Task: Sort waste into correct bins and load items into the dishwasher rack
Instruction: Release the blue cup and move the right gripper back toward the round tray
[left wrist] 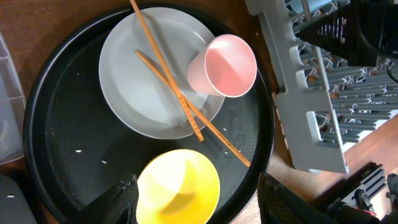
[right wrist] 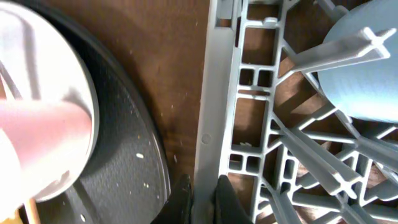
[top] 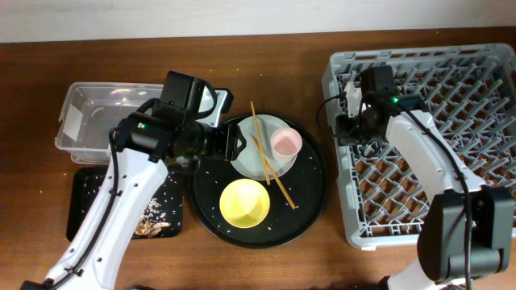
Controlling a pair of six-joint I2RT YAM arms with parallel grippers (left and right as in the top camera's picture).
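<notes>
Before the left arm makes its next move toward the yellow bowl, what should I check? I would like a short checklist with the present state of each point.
1. Left tool open above the bowl: ok.
2. Bowl empty, chopsticks not touching it: ok.
3. Plate free to lift: not ok, the chopsticks and the pink cup rest on it.
4. Blue cup inside the rack: ok.
5. Right tool free of the rack's wall: cannot tell. It is shut right at the wall.
</notes>
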